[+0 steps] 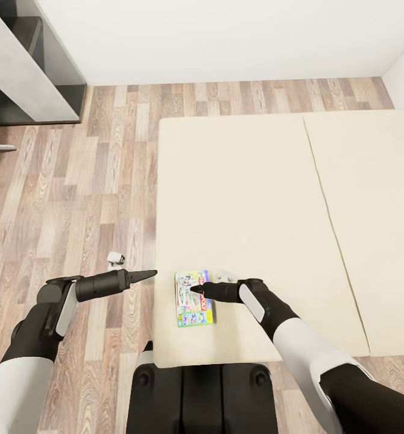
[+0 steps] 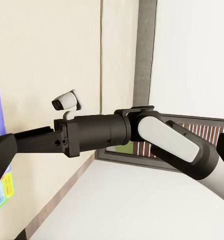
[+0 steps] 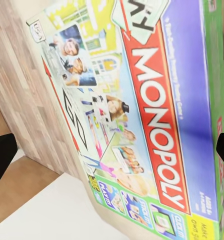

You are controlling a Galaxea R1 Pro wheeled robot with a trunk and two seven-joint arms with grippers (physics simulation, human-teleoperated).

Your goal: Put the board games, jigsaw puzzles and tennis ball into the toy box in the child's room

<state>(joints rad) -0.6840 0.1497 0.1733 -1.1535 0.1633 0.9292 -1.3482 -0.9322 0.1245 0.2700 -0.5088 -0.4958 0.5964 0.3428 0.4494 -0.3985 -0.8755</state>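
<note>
The right claw (image 1: 196, 290) hangs spread wide over the Monopoly board game (image 1: 194, 298), which lies at the bed's (image 1: 250, 199) six o'clock edge. The left claw (image 1: 151, 274) sits at nine o'clock of the game, over the floor (image 1: 75, 199); I cannot tell its spread.

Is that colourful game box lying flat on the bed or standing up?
Lying flat. The board game rests cover-up on the bed near its corner, with the right claw over it.

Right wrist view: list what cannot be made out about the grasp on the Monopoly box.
- Right end effector: its fingers show as dark tips at the right wrist view's edges, cut off; contact with the flat, colourful Monopoly board game box is unclear.
- In the head view, the end effector covers part of the box, hiding the fingertips.
- The box's far corners run past the right wrist view's edges.
- Small cover print is blurred.
</note>
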